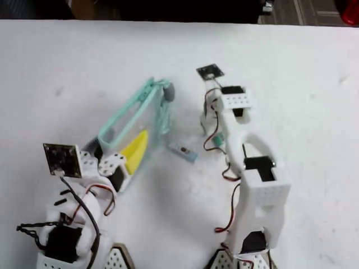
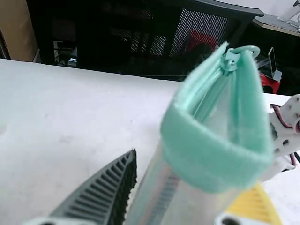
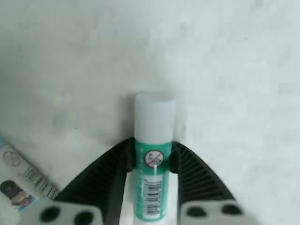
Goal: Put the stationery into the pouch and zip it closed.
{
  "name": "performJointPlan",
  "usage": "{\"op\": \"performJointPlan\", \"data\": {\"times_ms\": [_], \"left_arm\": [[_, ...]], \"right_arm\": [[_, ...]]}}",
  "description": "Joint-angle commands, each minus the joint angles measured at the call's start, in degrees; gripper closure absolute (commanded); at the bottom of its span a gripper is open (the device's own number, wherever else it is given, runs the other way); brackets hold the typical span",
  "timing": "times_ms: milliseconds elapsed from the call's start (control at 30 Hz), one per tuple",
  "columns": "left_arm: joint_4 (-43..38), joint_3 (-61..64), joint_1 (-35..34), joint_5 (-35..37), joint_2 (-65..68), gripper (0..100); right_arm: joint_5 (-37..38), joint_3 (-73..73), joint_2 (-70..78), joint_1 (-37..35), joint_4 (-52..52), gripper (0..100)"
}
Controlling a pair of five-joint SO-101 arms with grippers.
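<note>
Right wrist view | right hand [image 3: 152, 152]: barcoded glue stick [image 3: 154, 117] | left hand [image 1: 114, 167]: pouch [image 1: 124, 110]

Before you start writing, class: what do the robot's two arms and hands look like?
The left arm and right arm are white perforated plastic with black motors and red and black cables. The left hand and right hand have dark ridged fingers on white mounts, except for one yellow finger on the left hand.

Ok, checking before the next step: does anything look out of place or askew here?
Nothing spilled or damaged. The pouch lies askew, one end pinched in the left hand, and a small labelled item lies loose on the table beside it. The right hand grips a glue stick.
</note>
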Motion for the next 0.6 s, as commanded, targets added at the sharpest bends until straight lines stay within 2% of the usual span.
{"op": "performJointPlan", "data": {"times_ms": [0, 133, 300, 567], "left_arm": [[1.6, -1.6, 0.4, 0.1, 0.1, 71], [3.2, -3.0, 0.7, 0.1, 0.1, 71], [3.1, -3.0, 0.8, 0.1, 0.1, 71], [3.1, -2.8, 0.9, 0.1, 0.1, 71]], "right_arm": [[0.4, -4.6, -6.7, 1.4, 3.6, 98.1], [0.5, -6.2, -20.4, 1.6, 9.0, 98.1], [0.6, -6.1, -40.6, -0.8, 10.2, 98.1], [0.5, -5.9, -63.9, -12.4, 8.3, 98.1]]}}
